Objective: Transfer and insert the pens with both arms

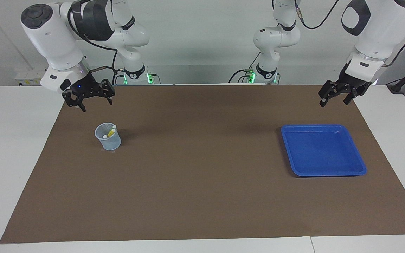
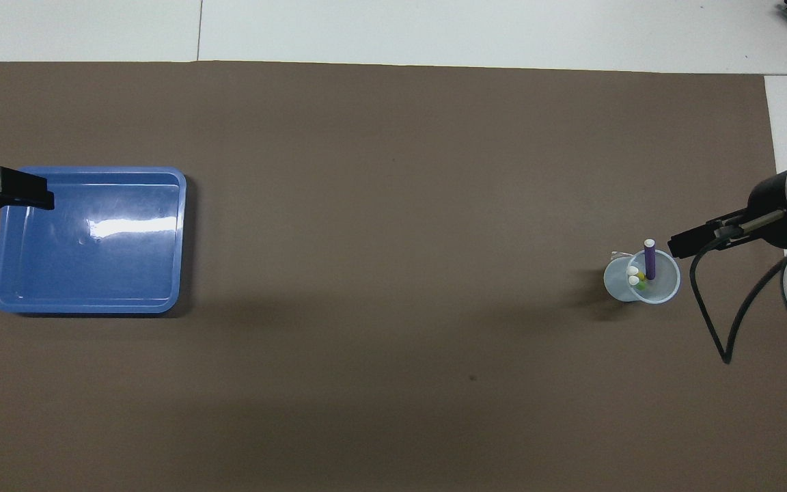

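**Standing in the cup: all three pens**

Standing upright in a clear cup (image 2: 641, 279) toward the right arm's end of the brown mat (image 1: 202, 196) are the purple pen (image 2: 650, 260), yellow pen (image 1: 110, 133) and green pen (image 2: 640, 285). The right gripper (image 1: 89, 95) hangs over the mat nearby, fingers spread wide and empty. The blue tray (image 1: 359, 165) sits toward the left arm's end; the left gripper (image 1: 335, 95) hovers above the mat's edge there, also wide and empty.

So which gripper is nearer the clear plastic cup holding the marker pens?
Right. The right gripper hangs in the air close by the clear plastic cup; the left gripper hangs by the blue tray, at the table's other end.
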Tool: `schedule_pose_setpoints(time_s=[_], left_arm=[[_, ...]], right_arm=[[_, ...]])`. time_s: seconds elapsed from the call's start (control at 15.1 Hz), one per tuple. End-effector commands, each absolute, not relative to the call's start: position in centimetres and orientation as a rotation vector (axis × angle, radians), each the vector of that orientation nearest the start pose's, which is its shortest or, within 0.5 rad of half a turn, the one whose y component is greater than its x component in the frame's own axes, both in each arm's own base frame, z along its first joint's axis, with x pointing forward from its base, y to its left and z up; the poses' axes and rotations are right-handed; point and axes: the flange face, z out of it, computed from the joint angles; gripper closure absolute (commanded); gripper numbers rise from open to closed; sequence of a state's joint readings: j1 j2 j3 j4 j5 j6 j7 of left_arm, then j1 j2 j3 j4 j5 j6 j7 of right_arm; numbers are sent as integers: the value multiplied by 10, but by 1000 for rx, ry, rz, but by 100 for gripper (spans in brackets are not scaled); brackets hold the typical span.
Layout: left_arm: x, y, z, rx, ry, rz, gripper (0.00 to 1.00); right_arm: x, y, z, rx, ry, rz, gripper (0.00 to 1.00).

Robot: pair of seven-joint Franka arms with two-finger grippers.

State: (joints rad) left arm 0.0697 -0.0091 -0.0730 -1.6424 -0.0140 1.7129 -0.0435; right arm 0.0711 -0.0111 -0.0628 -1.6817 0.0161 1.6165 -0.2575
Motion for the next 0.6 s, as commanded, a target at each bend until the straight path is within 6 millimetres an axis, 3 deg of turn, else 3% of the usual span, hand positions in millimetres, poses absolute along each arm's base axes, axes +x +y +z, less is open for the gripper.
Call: schedule_pose_setpoints(time_s=[0.0,0.27,0.53], left_arm=[[573,-2,606,-3134,-42,-142,0],[573,-3,598,-3137,-38,-106,0],[571,-9,593,-3137,-23,-104,0]], right_arm=[[555,-2,579,-3115,-353,98,0],[555,-2,577,-3113,-350,105,0],[555,-16,579,-3114,-316,100,0]])
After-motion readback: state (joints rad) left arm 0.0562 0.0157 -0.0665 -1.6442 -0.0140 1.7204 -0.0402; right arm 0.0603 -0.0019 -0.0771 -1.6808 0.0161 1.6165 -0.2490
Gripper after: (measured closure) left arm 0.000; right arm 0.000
